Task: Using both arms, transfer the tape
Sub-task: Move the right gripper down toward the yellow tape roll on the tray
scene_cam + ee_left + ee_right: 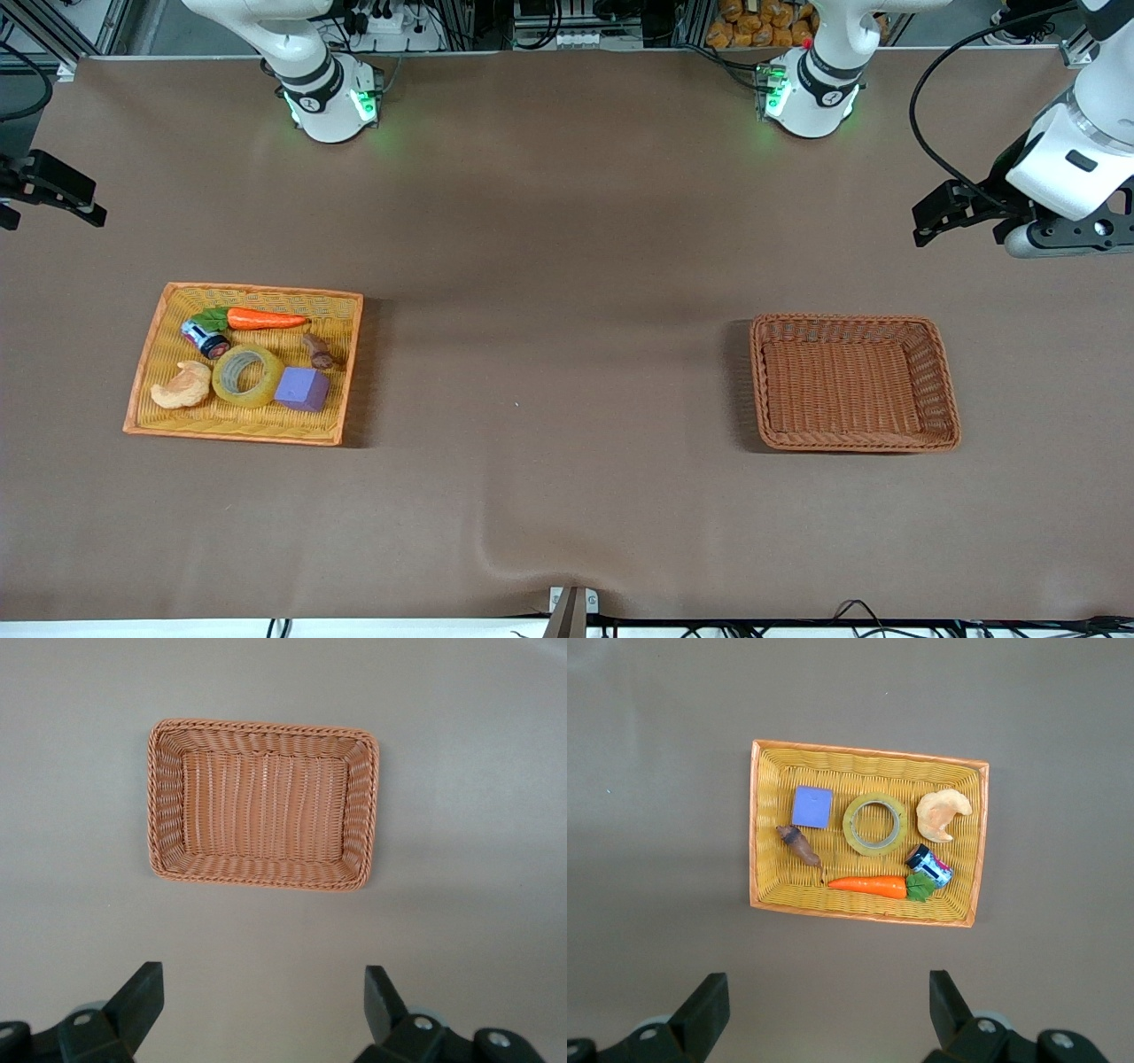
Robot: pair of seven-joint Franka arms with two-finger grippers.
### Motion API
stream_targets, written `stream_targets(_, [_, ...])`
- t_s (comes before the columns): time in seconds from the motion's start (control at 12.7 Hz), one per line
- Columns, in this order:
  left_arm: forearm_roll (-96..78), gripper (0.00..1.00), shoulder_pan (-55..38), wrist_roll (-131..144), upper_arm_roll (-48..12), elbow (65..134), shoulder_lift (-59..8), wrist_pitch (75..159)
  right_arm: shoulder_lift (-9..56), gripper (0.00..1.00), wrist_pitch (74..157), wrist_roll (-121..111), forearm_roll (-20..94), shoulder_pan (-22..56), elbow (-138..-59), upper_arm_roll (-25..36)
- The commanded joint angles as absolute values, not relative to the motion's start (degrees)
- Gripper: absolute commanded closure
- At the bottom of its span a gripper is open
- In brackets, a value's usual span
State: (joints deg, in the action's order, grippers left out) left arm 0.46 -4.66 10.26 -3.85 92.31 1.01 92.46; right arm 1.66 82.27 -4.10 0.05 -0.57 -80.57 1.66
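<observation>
The tape [227, 386], a translucent yellow ring, lies flat in the yellow wicker tray [266, 290] between a croissant toy and a purple cube; the right wrist view shows the tape [852, 826] too. My right gripper [53, 208] hangs high over the table's edge at the right arm's end, open and empty [828, 992]. My left gripper [930, 221] hangs high over the left arm's end of the table, also open with nothing between its fingers [263, 992]. Neither gripper is close to the tape.
An empty brown wicker basket [850, 320] sits toward the left arm's end. The tray also holds a carrot [261, 319], a purple cube [303, 388], a croissant toy [182, 386], a small can [205, 338] and a brown piece [317, 351].
</observation>
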Motion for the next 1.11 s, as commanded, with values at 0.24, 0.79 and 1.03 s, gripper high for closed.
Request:
stream_targets(0.24, [0.35,0.00,-4.13,10.28,-3.78,91.05,0.62,91.32,1.23,0.00,82.09,-3.25,0.88,-3.16,-80.60,1.41])
stream_targets(0.79, [0.35,0.00,-4.48,11.16,-3.60,90.97,0.44,91.32,3.43,0.00,88.66,-6.40,0.88,-1.23,-88.13,1.05])
stream_targets(1.03, [0.18,0.00,-4.48,11.16,-3.60,90.97,0.44,91.32,3.69,0.00,98.15,-16.13,0.97,-1.06,-97.70,1.05])
